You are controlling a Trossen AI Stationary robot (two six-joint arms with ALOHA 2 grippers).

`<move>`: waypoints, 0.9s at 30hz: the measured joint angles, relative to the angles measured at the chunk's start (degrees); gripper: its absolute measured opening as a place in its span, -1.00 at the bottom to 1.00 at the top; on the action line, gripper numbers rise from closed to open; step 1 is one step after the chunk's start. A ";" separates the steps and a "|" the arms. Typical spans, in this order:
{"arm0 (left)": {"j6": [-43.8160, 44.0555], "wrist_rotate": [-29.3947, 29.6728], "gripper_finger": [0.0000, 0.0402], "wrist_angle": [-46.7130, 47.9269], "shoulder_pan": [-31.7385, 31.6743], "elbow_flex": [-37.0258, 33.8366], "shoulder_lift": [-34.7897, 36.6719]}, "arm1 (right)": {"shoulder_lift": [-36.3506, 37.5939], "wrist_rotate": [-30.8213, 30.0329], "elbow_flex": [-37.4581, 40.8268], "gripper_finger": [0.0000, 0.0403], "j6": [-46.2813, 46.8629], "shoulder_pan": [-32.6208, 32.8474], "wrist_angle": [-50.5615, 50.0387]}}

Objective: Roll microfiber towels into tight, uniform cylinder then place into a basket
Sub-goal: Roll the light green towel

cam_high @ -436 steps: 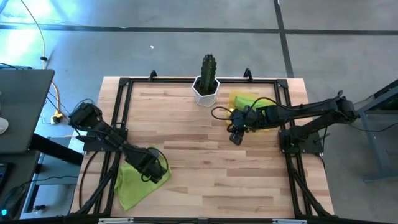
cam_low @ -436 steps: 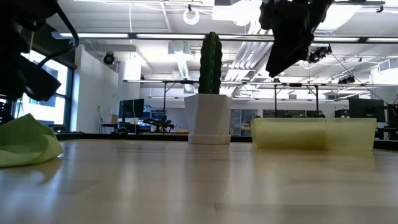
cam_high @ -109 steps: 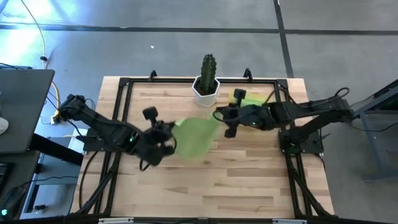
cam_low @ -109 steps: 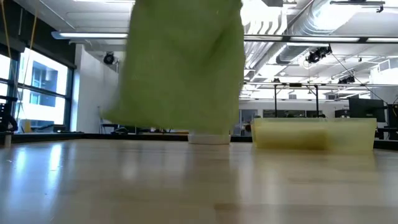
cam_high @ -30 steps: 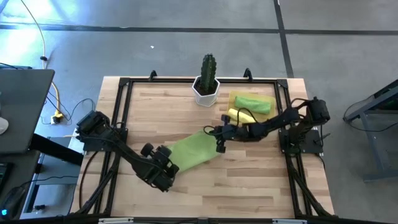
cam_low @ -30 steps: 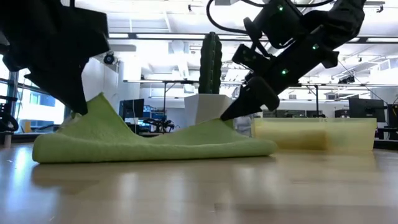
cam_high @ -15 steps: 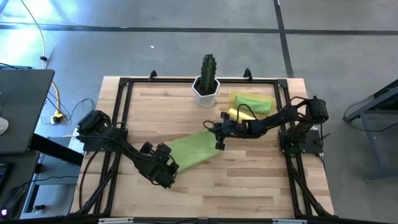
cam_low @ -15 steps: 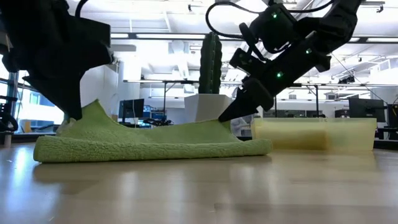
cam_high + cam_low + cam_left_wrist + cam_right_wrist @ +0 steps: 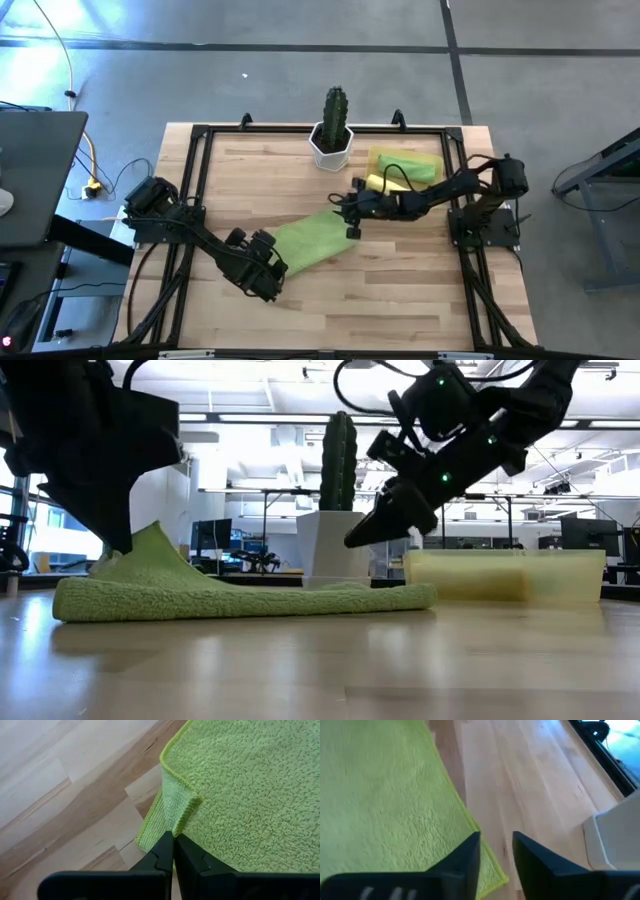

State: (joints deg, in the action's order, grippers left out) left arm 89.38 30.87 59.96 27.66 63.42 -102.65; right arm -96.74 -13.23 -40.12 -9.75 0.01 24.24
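Observation:
A lime-green towel (image 9: 310,238) lies spread on the table's middle; it also shows in the low view (image 9: 250,600). My left gripper (image 9: 262,268) is at the towel's near left corner, shut on it (image 9: 173,847). My right gripper (image 9: 350,222) is open (image 9: 496,851) and hangs just above the towel's far right corner (image 9: 365,538), touching nothing. The pale yellow basket (image 9: 405,168) stands at the far right. It holds a rolled lime-green towel (image 9: 410,166) and a rolled yellow towel (image 9: 385,183). My left gripper pinches the towel's near left corner (image 9: 172,817) between its two fingers, where the hemmed edge is folded over. The fingers come slanting down from above. The corner stands up in a small peak (image 9: 150,545); the rest of the towel lies on the table.
A white hexagonal pot with a cactus (image 9: 332,140) stands at the far edge, just left of the basket. A black frame (image 9: 200,135) runs round the table. Bare wood lies near the front edge (image 9: 400,290).
The towel's far right corner, raised at my right gripper's tips before, has dropped flat onto the table. My right gripper has let go of it and risen a little. My left gripper keeps its hold on the near left corner.

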 joint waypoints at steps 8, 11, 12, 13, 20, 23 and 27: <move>0.00 -3.98 -1.00 -0.13 0.00 0.00 0.00 | 0.74 10.52 -0.02 -0.31 16.70 0.35 -2.06; 0.00 -5.83 -1.00 -0.18 0.00 0.00 0.00 | 0.59 10.68 0.00 -0.32 22.35 1.71 -3.79; 0.02 -6.04 -0.99 -0.19 0.00 0.00 0.00 | 0.49 10.63 0.00 -0.32 23.20 2.31 -3.88; 0.06 -6.23 -0.98 -0.25 0.00 0.00 0.00 | 0.45 10.64 0.00 -0.32 24.02 3.05 -4.11; 0.83 -7.98 -0.67 -1.34 -0.25 0.00 0.00 | -0.81 10.00 0.00 -0.32 26.44 7.34 -4.00; -0.70 -7.69 -0.50 -0.51 -0.28 0.02 0.00 | -1.49 9.75 -0.01 -0.32 30.44 8.32 -3.86; -1.67 -6.37 -0.35 2.28 -1.11 0.04 0.27 | -1.64 7.62 0.00 -0.32 39.04 9.36 -5.47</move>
State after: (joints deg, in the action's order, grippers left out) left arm 87.72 24.50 62.24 26.55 63.46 -102.38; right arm -98.39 -5.61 -40.12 29.29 9.37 18.77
